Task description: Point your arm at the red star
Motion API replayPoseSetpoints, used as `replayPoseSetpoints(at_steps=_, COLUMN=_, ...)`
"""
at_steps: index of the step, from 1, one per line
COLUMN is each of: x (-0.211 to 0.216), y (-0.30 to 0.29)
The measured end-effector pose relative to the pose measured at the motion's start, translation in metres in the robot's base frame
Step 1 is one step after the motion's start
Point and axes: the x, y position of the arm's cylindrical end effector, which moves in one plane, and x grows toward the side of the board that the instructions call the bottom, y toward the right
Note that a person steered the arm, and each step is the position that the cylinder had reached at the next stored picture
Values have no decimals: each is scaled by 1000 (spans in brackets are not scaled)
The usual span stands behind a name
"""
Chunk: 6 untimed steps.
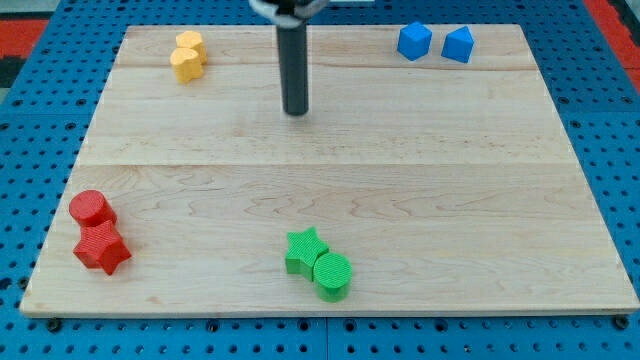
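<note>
Pincer-less rod, my tip (296, 111): red star (102, 249) well apart, toward view's bottom-left.

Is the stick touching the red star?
No, my tip is up near the view's top, far from the red star, which sits at the bottom left beside the red round block.

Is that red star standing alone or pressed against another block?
Pressed against one: the red star touches the red cylinder just above it.
</note>
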Motion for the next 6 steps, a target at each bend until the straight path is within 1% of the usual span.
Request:
replayPoseSetpoints(at_steps=1, x=39, y=-44)
replayPoseSetpoints(at_steps=2, x=38, y=-107)
replayPoseSetpoints(at_steps=3, x=50, y=-199)
replayPoseSetpoints(at_steps=4, x=70, y=-265)
replayPoseSetpoints(at_steps=5, x=94, y=-265)
replayPoseSetpoints(at_steps=6, x=144, y=-257)
